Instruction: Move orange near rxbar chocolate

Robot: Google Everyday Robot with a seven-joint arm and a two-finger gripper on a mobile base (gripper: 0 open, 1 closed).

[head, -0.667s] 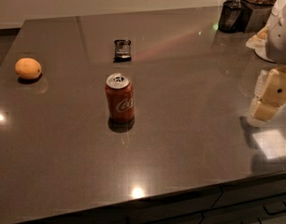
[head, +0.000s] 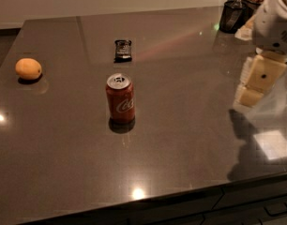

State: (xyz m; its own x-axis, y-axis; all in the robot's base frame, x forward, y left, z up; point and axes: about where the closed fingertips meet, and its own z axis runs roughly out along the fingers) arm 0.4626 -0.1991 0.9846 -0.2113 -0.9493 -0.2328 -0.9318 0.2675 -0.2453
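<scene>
The orange (head: 28, 69) lies on the dark table (head: 181, 139) at the far left. The rxbar chocolate (head: 123, 50), a flat dark wrapper, lies toward the back middle, well right of the orange. My gripper (head: 256, 84), cream-coloured, hangs over the table's right side, far from both and holding nothing that I can see. The white arm (head: 275, 22) rises above it at the top right.
A red soda can (head: 120, 98) stands upright in the middle, in front of the rxbar. A dark container (head: 232, 15) and snack items sit at the back right corner. The table's front edge runs along the bottom, with drawers below it.
My gripper has moved a little to the left and farther over the table. The orange, the rxbar and the can have not moved.
</scene>
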